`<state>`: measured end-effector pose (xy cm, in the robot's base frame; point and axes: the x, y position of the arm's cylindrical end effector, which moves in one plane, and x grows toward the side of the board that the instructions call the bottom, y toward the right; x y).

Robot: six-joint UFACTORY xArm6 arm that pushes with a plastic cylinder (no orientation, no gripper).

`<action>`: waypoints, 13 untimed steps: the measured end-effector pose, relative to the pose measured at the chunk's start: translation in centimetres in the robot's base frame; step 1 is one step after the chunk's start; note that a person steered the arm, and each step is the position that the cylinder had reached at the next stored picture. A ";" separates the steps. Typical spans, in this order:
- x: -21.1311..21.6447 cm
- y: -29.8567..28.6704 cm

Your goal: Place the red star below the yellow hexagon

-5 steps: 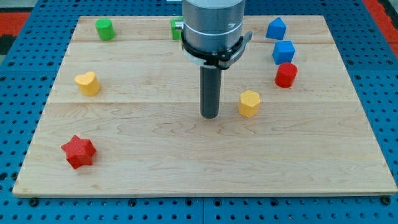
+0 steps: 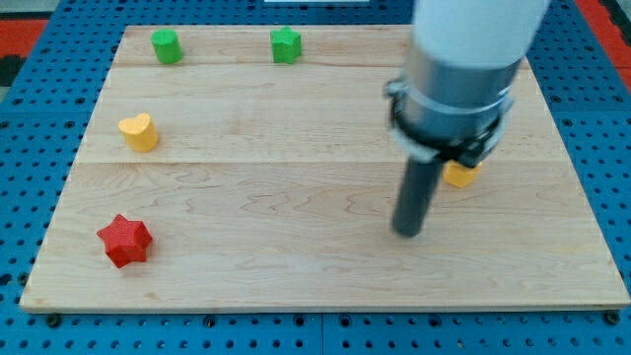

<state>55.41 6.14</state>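
**A:** What's lying around on the tabletop (image 2: 296, 266)?

**B:** A green cylinder (image 2: 165, 45) near the top-left corner, a green star (image 2: 286, 44) along the top edge, and a yellow heart (image 2: 139, 131) by the left edge. The red star (image 2: 124, 240) sits near the bottom-left corner, well apart from everything else.

**A:** And the yellow hexagon?

**B:** Only the lower half or so of a yellow block (image 2: 458, 176) shows, right of centre, its upper part hidden behind the arm; its shape can't be made out.

**A:** Where's the tool?

**B:** It's a plain dark rod, nothing to spread or press together. My tip (image 2: 407, 233) rests just below and left of that yellow block, far across from the red star. The arm's pale, blurred body (image 2: 463, 69) covers the top-right part of the tabletop.

**A:** The surface?

**B:** Light wooden planks, on a blue perforated base (image 2: 20, 197), with red at the upper corners.
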 end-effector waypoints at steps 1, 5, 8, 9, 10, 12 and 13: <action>3.6 -9.9; 0.6 -26.9; 0.1 -20.1; -3.3 -18.0; -6.3 -13.2; -3.8 -2.3; 0.9 -6.7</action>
<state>56.31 -0.53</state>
